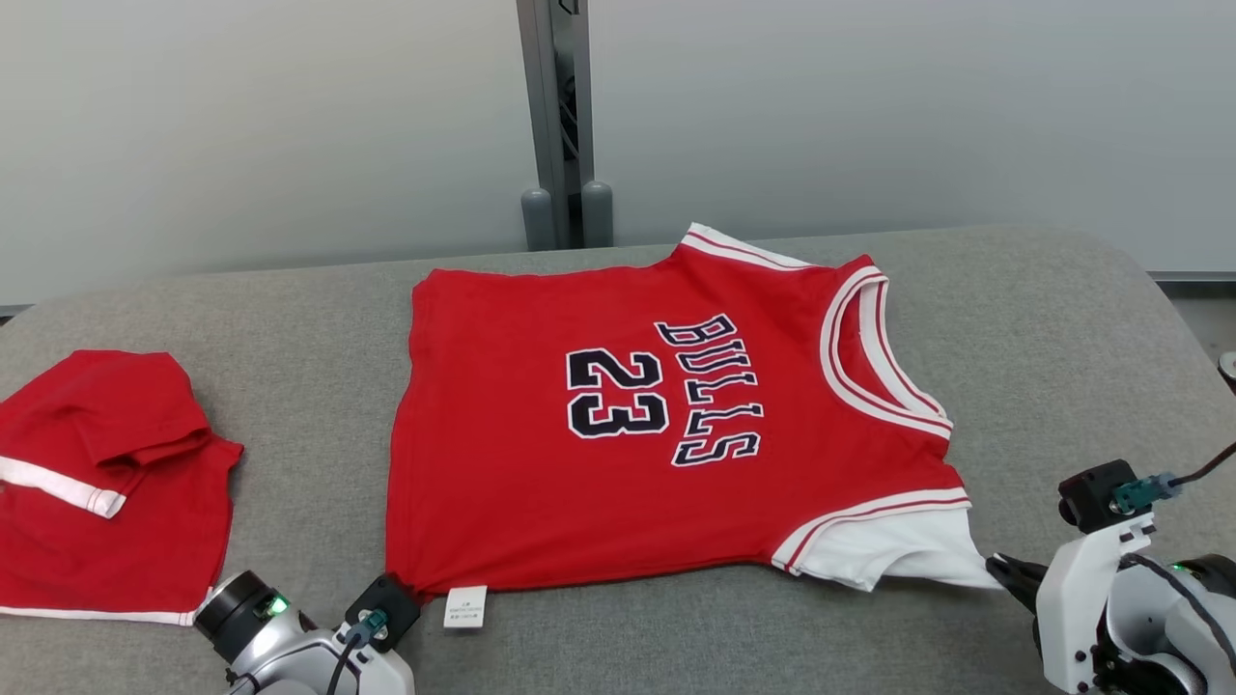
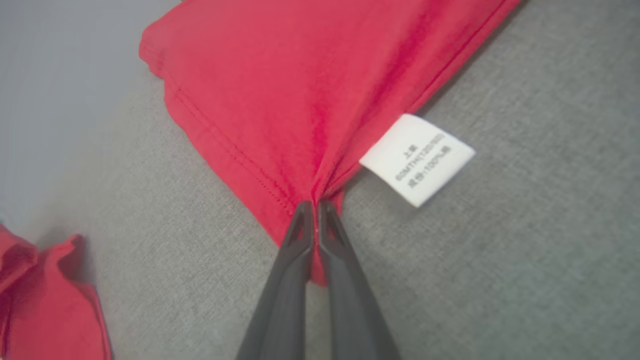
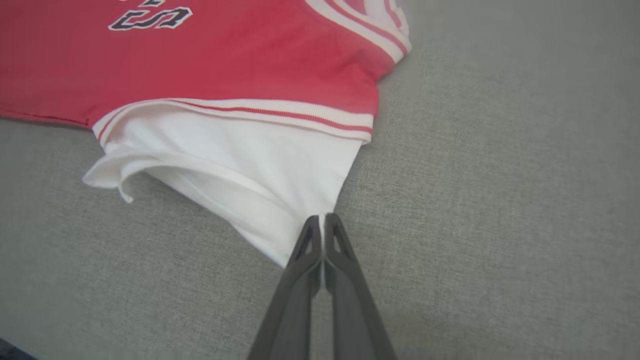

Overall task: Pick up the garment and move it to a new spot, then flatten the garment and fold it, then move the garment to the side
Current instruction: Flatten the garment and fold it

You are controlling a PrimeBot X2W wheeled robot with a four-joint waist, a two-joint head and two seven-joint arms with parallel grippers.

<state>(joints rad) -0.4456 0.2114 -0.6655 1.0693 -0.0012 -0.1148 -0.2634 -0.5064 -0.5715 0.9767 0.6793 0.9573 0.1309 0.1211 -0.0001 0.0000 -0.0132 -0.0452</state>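
Red shirt (image 1: 579, 425) lies flat in the mid of the grey top (image 1: 1062, 338), front up, w/ "BULLS 23" on it, neck to the R. L gripper (image 2: 316, 205) is pinched tight on the shirt's near bottom corner, just by the white tag (image 2: 416, 159). R gripper (image 3: 323, 217) is pinched tight on the tip of the white sleeve (image 3: 240, 165). 2nd red cloth (image 1: 106, 483) sits off to the L, apart from the shirt.
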